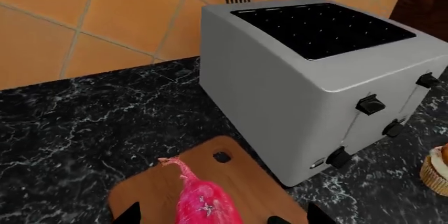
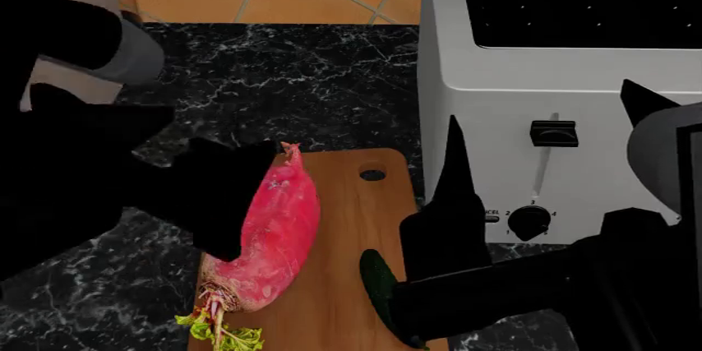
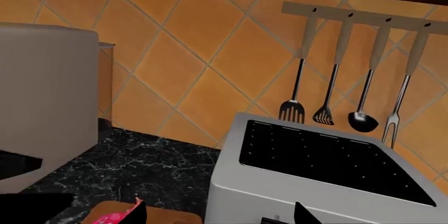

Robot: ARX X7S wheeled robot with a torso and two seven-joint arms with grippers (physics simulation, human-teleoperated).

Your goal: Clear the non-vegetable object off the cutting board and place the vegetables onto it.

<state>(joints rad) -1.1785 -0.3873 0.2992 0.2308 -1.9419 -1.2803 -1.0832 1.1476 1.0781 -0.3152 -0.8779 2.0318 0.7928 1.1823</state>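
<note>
The pink-red radish [image 2: 274, 232] lies lengthwise on the brown cutting board [image 2: 351, 219], leafy stub at the near end and root tip toward the hole. A dark green cucumber [image 2: 377, 282] rests on the board's right edge, partly hidden by my right arm. My left gripper [image 1: 222, 216] hovers open over the radish [image 1: 204, 203], its fingers well clear on either side. Up in front of the toaster, my right gripper [image 3: 218, 214] is open and holds nothing. The cupcake [image 1: 437, 168] stands on the counter in front of the toaster, off the board.
A grey toaster [image 2: 560, 80] with black knobs stands right beside the board. Utensils hang on a wall rail [image 3: 364, 17] behind it. A grey appliance [image 3: 42, 103] stands at the left. The counter [image 2: 285, 88] is black marble under an orange tiled wall.
</note>
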